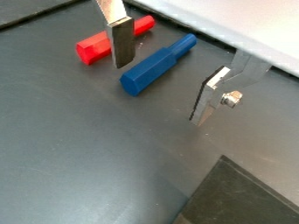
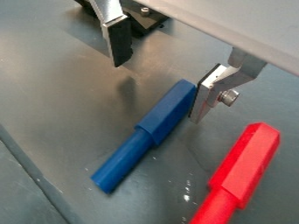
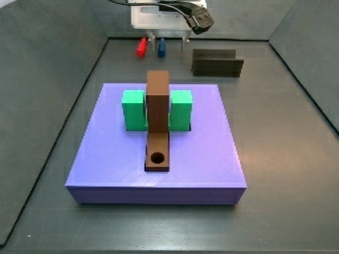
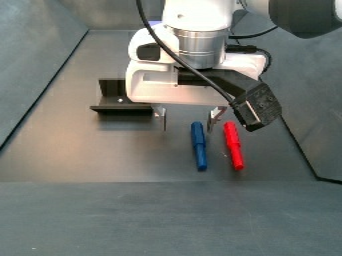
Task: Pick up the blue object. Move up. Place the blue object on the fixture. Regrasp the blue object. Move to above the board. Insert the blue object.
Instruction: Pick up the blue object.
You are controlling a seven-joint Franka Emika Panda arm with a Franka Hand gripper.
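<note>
My gripper (image 2: 158,79) hangs low over the floor with its two fingers (image 1: 121,44) spread wide and nothing between them; I hold nothing yet. Both wrist views show the plates set apart so the blue peg (image 2: 146,137) can pass between them, and in one the peg's upper end lies right by a fingertip, so I judge I am close to straddling it but not yet centred on it.

The peg lies flat on the dark floor, and the red peg (image 2: 237,172) lies just beside it, roughly parallel and not touching. That closeness is why my opening matters: too far to the side and a finger would come down on the red one.

In a side view the two pegs (image 4: 198,144) sit just in front of my fingers, with the fixture (image 4: 122,99) off to one side, well apart and clear, ready to take the peg for the regrasp.

Farthest from me, the board (image 3: 99,164) lies flat with the two green blocks (image 3: 134,109) and the brown bar (image 3: 158,119) on top. The bar's round hole (image 3: 159,159) looks open, though it is small in this view.
</note>
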